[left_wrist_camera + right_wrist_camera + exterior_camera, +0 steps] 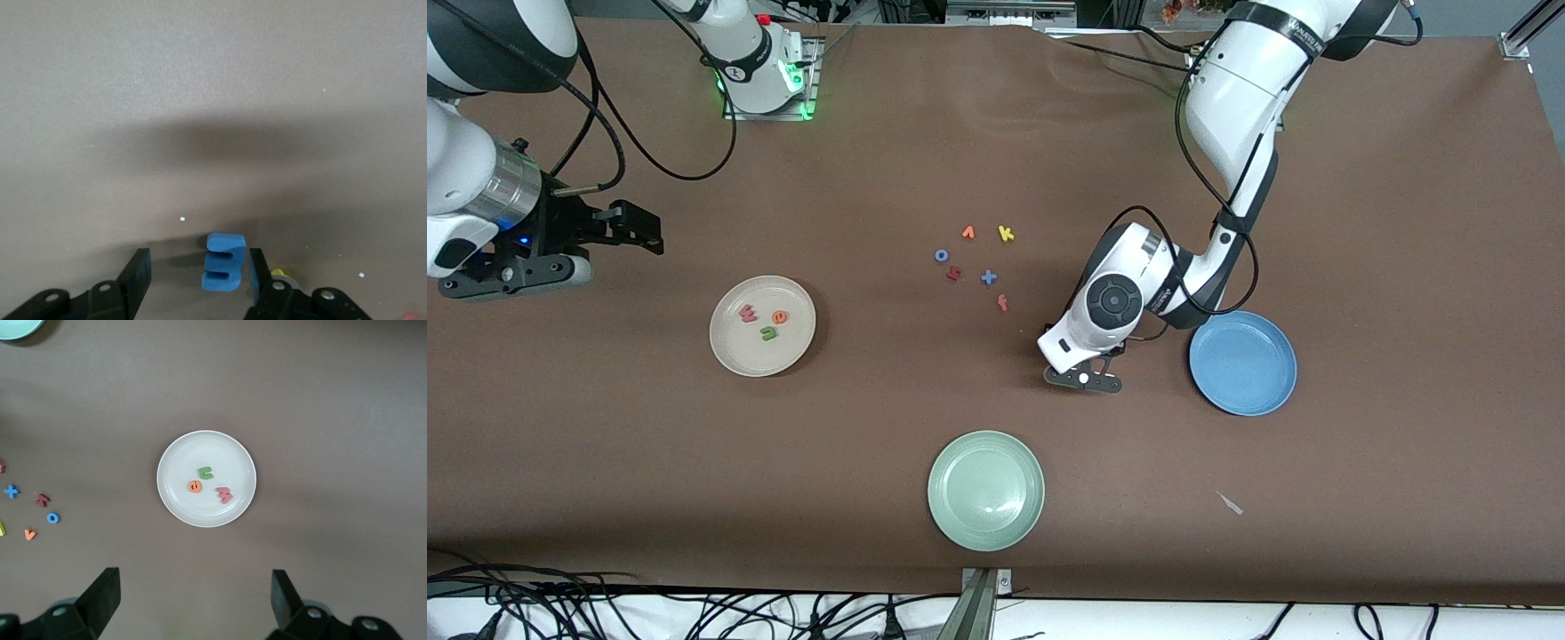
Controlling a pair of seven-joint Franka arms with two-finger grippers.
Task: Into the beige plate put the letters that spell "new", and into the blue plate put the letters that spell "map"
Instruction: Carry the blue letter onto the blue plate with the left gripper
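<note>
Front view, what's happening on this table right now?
Two arms are sorting foam letters into plates. The green n, orange e and pinkish-red w already lie in the beige plate. The left end effector is down at the table beside the blue plate, which holds nothing, its fingers either side of the blue m with a gap remaining. The right end effector waits, open, above the beige plate.

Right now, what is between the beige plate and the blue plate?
In the front view, the left gripper is down on the table between the beige plate and the blue plate; loose foam letters lie there too.
</note>
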